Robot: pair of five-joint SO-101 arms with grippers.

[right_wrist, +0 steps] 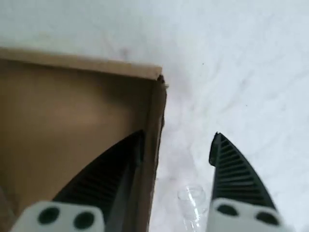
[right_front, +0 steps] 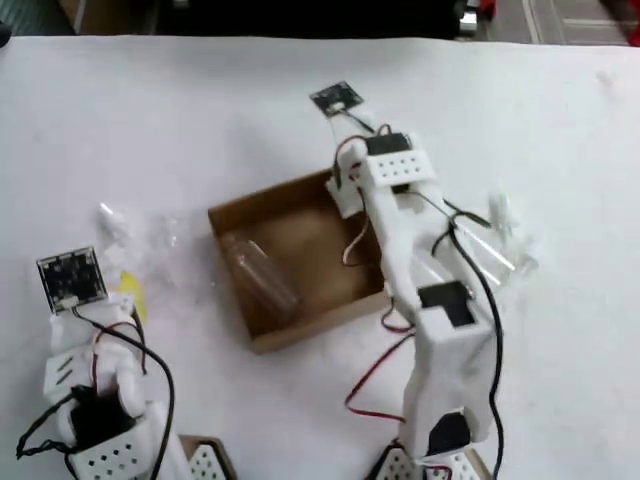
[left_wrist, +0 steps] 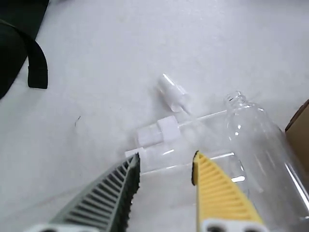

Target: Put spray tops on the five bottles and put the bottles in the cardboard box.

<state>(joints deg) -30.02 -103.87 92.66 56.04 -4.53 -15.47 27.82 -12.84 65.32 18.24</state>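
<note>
We find the left gripper parted, empty, over a spray top. The right gripper is parted, empty, over the cardboard box wall.

The right arm partly hides clear bottles beside the cardboard box.

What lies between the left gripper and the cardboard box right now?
A clear bottle with no spray top lies on its side on the table between the left gripper and the corner of the cardboard box, as the left wrist view shows.
</note>
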